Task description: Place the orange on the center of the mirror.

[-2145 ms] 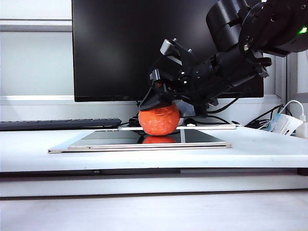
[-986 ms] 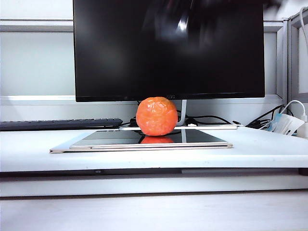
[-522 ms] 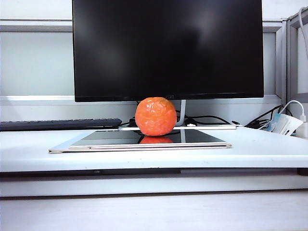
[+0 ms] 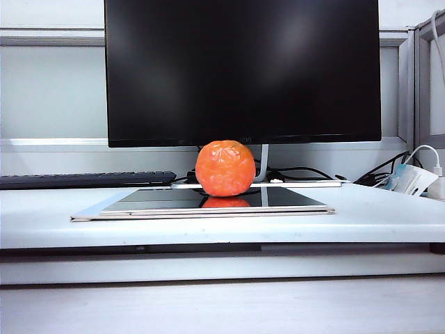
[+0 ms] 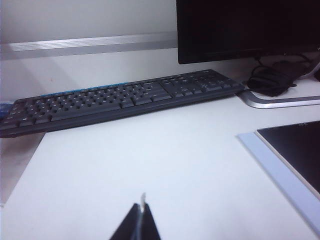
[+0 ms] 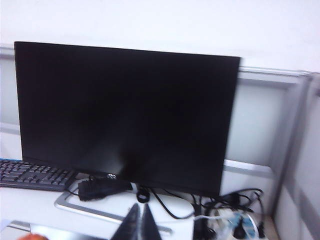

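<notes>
The monitor (image 4: 243, 69) is the largest thing, black and blank; a small mark at the middle of its lower bezel, just above the orange, is too small to read, and in the right wrist view the pale logo there is blurred past reading; its top edge is cut off in the exterior view. The white bench (image 4: 222, 223) carries everything; its ends run out of frame. The mirror (image 4: 292, 200) lies flat on the bench before the monitor's stand, dark face up, pale rim round it; the left wrist view catches only one corner. The keyboard (image 5: 120, 97) sits behind and to the left — its key legends cannot be made out. The orange (image 4: 225, 168) rests on the mirror near the middle of it, its reflection under it, free of both grippers; it hides part of the monitor's stand. Cables and a white plug at far right are tangled and partly cut off. The left gripper (image 5: 142, 220) shows only dark tips pressed together — closed, holding nothing, above bare bench; the right gripper (image 6: 140, 222) likewise closed and empty, facing the monitor.
</notes>
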